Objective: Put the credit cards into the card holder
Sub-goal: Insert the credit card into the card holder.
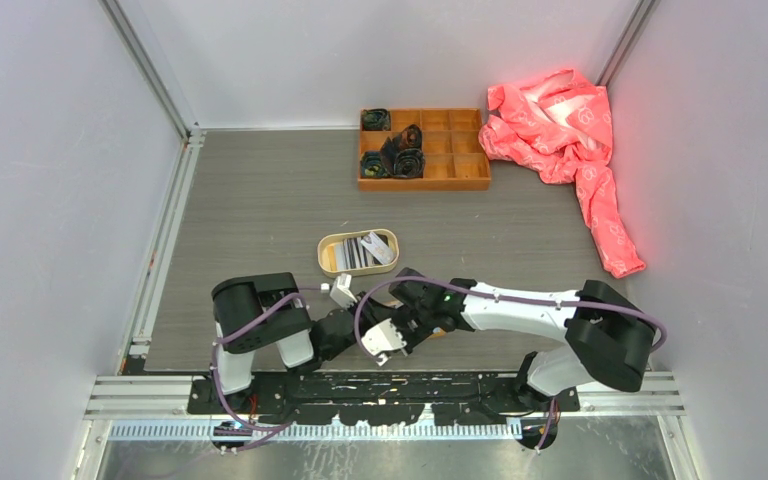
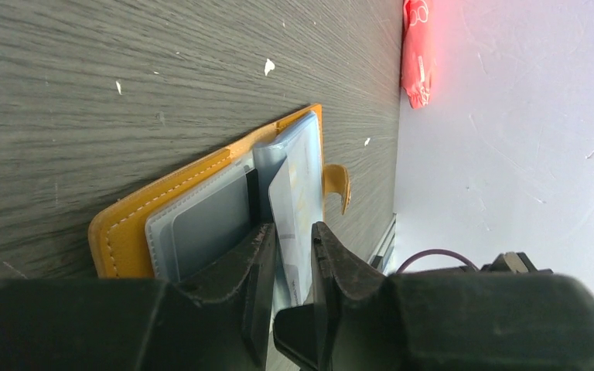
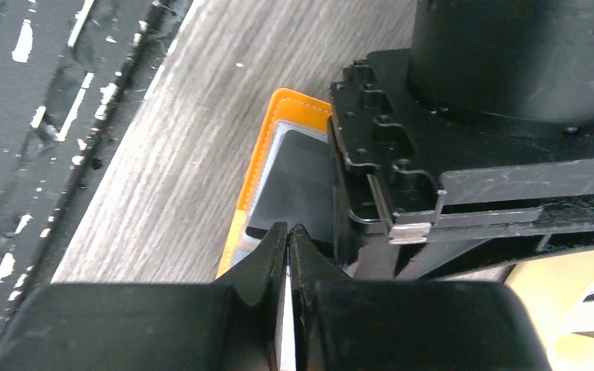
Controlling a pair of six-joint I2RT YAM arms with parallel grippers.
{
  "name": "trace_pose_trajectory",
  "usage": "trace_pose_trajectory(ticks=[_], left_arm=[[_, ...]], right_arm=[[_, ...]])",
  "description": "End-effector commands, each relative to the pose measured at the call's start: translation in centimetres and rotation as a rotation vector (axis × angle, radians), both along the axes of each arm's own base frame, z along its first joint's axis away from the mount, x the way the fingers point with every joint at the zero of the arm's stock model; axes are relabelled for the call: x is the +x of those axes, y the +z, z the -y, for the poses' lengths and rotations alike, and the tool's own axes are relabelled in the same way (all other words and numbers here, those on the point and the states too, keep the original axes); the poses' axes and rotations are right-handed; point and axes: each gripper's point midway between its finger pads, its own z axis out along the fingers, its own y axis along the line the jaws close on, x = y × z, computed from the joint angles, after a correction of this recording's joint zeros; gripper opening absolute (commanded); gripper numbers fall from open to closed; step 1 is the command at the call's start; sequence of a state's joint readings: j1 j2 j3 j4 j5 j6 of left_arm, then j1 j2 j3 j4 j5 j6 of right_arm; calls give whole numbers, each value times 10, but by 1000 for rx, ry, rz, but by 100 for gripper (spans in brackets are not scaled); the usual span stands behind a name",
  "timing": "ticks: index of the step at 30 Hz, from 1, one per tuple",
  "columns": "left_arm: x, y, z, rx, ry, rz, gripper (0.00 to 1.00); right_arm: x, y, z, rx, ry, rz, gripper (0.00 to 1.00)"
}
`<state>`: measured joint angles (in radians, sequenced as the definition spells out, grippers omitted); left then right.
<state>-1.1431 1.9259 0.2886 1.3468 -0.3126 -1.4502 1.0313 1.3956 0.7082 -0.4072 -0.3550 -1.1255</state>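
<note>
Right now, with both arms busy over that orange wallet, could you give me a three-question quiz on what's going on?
1. True or false: the card holder is folded shut.
2. The spare credit cards lie in: A) the oval tray; B) the wooden compartment box; C) the pink cloth.
3. What is the right gripper pinching?
Key: 1 false, it is open, clear sleeves showing; 2 A; 3 a thin white card.
</note>
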Motion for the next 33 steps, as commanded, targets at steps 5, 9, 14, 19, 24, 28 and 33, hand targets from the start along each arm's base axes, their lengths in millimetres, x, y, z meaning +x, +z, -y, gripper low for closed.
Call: trace_pose_trajectory(ticks=[5, 9, 14, 19, 24, 28, 33], left_arm=[[0, -12, -2, 59, -20, -2, 26], [1, -10, -7, 61, -15, 1, 26], [3, -5, -13, 71, -9, 11, 27], [4, 0, -16, 86, -14, 23, 28], [4, 11, -18, 111, -29, 54, 28], [1, 27, -24, 141, -51, 113, 28], [1, 65, -38, 251, -89, 267, 27]], right_arm=[[19, -4, -1, -26, -28, 87, 11], [26, -2, 9, -58, -34, 121, 11], [34, 3, 19, -61, -67, 101, 11], [40, 6, 24, -59, -99, 85, 11], [32, 30, 21, 24, -148, -63, 13], [24, 63, 24, 123, -208, -234, 23], [33, 93, 31, 212, -359, -360, 39]])
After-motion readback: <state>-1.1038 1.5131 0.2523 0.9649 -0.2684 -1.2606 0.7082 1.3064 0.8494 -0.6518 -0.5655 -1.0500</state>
